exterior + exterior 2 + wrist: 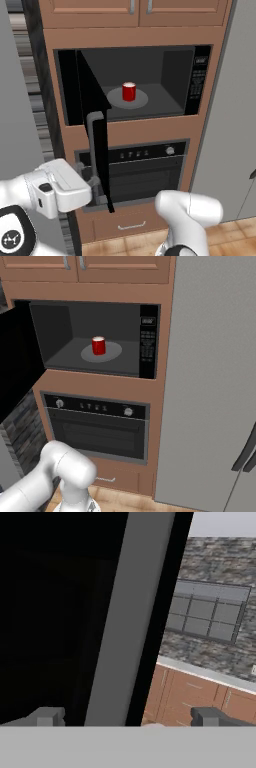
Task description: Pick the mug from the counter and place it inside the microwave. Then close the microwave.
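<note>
On the grey round turntable (128, 99) inside the wide black built-in microwave (200, 80) stands the small red cylindrical mug (129, 92), upright and near the middle of the plate, so the placing half of the task looks done and closing is the step in hand. The dark glass door (92, 100) hangs swung out toward me on its left hinge, its vertical grey handle (95, 145) on the free edge. My pincer (127, 718) is spread as wide as it goes and holds nothing; in the hand view its two dark tips straddle the lower end of that grey handle, one to either side (whether either tip touches it I cannot tell).

To close well, I judge it best to press on the door's outer face close to the handle, far from the hinge, and to follow the door's arc rather than shove straight ahead. A push should be steady and slow near the end, so the door seats without a jolt that could tip the mug. The black oven with knobs (145, 167) below lies close to my wrist's path and should be kept clear.
</note>
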